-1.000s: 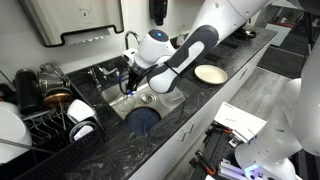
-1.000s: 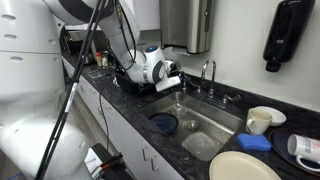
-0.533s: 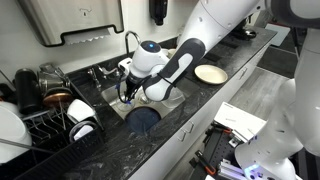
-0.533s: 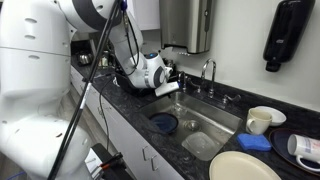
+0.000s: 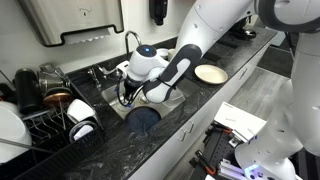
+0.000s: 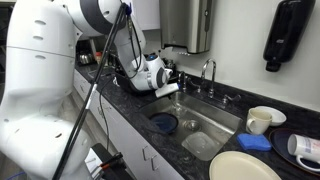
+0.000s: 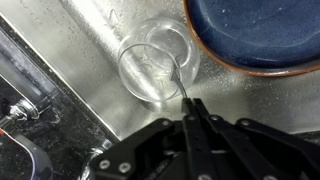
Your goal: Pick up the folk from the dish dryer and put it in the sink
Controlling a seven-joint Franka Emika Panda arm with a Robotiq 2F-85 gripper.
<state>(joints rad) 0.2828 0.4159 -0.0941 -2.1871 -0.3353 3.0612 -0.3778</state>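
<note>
My gripper point(image 7: 190, 108) is shut on a thin metal fork point(image 7: 178, 82) whose tip reaches into a clear glass point(image 7: 150, 62) lying on the floor of the stainless-steel sink point(image 7: 95, 30). In both exterior views the gripper point(image 5: 125, 92) point(image 6: 172, 88) hangs low over the sink point(image 5: 168, 100) point(image 6: 215, 118), at the end next to the dish dryer. The black wire dish dryer point(image 5: 40, 128) stands on the counter beside the sink and holds mugs and a pot. The fork is too small to make out in the exterior views.
A dark blue plate point(image 7: 260, 30) point(image 5: 143, 118) point(image 6: 164, 123) lies in the sink close to the glass. A round cream plate point(image 5: 210, 74) sits on the dark counter on the sink's other side. A white mug point(image 6: 262, 120) and a blue sponge point(image 6: 254, 142) sit by the cream plate.
The arm has shifted a little along the sink and lowered slightly, carrying the fork with it. The jaws stay shut.
</note>
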